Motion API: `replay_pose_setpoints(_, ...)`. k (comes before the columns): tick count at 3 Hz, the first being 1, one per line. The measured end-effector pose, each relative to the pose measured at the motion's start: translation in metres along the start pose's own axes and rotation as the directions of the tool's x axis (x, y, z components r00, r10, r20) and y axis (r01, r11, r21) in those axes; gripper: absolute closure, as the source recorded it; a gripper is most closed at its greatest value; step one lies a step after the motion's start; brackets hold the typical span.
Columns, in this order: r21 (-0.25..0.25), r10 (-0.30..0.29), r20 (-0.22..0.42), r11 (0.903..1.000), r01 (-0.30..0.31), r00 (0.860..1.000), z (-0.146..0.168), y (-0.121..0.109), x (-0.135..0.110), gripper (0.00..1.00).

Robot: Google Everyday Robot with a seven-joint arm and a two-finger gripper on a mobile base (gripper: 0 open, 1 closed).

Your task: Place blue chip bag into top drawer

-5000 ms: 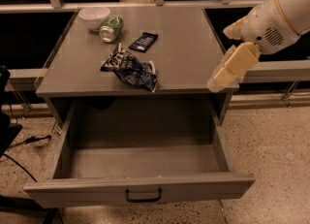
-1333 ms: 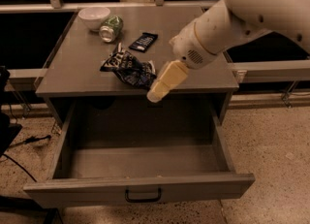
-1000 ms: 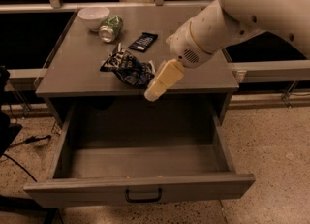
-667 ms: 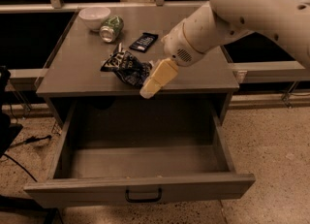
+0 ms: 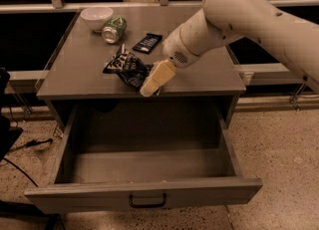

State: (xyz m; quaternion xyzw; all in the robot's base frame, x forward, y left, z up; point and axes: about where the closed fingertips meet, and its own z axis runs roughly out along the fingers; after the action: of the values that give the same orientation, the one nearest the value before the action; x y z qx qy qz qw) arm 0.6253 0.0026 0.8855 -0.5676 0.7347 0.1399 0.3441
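Note:
The blue chip bag lies crumpled on the grey cabinet top, near its front edge and left of centre. The gripper hangs on the white arm that reaches in from the upper right; its cream fingers point down-left and sit right at the bag's right end, above the front edge. The top drawer is pulled wide open below, with a black handle at the centre of its front; nothing shows inside it.
A white bowl and a green can lying on its side sit at the back left of the cabinet top. A small dark bar wrapper lies behind the bag. Dark cables lie on the floor at left.
The arm has swung in from the right across the top and moved left and lower, bringing the gripper to the bag's right end. The bag and drawer have not moved.

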Motion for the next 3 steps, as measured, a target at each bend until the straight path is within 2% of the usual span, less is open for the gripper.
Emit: replay_pose_setpoints(3,-0.040,0.026,0.053,0.9989,-0.024,0.998,0.038,-0.002,-0.016,0.00)
